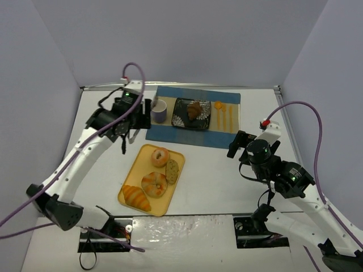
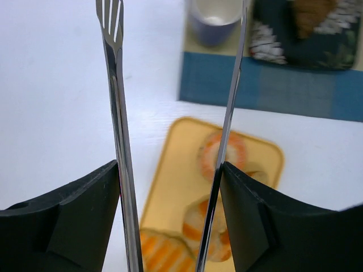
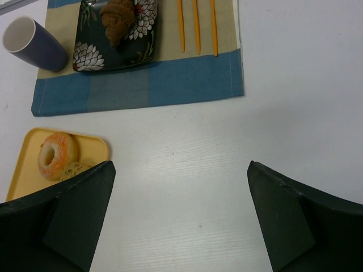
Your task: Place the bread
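The bread (image 1: 194, 109) is a small dark brown pastry lying on the dark floral plate (image 1: 182, 120) on the blue placemat; it also shows in the right wrist view (image 3: 117, 17). My left gripper (image 1: 129, 116) hovers left of the plate, over the table beyond the tray. It is shut on metal tongs (image 2: 116, 113), whose two arms stand apart with nothing between them. My right gripper (image 1: 235, 144) is open and empty above bare table, to the right of the placemat's near edge.
A purple cup (image 1: 159, 111) stands left of the plate. Orange cutlery (image 1: 222, 116) lies to its right. A yellow tray (image 1: 133, 175) holds two glazed ring breads (image 1: 160, 156), a speckled cookie (image 1: 172, 171) and a croissant (image 1: 136, 197).
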